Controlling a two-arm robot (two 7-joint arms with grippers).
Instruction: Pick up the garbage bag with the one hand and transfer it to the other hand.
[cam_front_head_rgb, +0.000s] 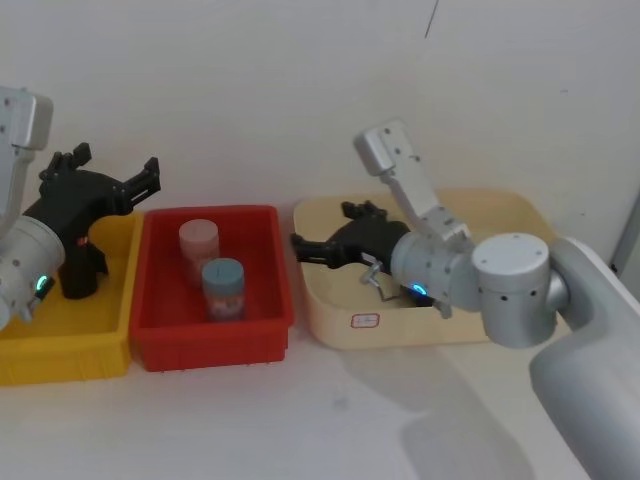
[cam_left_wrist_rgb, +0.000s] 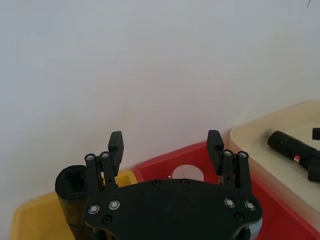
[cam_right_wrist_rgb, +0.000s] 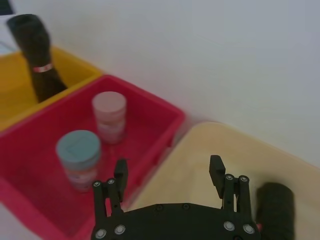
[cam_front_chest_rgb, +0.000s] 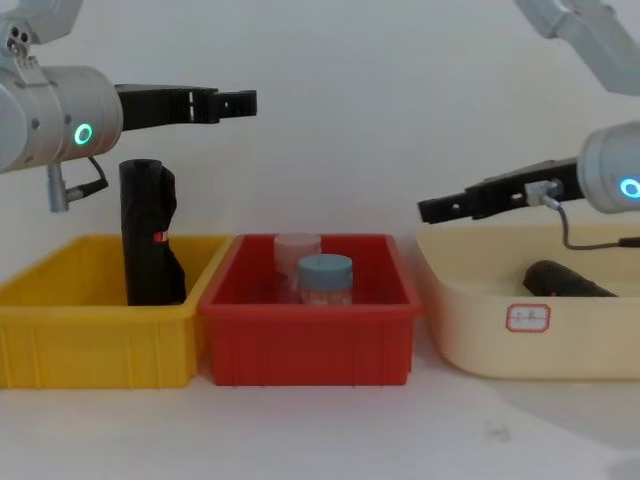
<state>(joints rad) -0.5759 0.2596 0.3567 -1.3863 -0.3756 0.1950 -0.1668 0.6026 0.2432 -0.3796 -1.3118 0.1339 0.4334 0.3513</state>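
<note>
Garbage bag (cam_front_chest_rgb: 565, 281) lies in the beige tub (cam_front_chest_rgb: 470, 335), below the right gripper (cam_front_chest_rgb: 430, 210).

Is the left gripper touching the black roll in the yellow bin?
Apart. Chest view shows a gap between the open left gripper and the black roll below it.

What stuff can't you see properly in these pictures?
Head view: the right pincer and its arm hide most of the garbage bag in the cream bin.
Chest view: the bin's front wall hides the bag's underside.
Right wrist view: the bag is cut off at the picture's edge.
Chest view: the label on the cream bin is too small to read.
</note>
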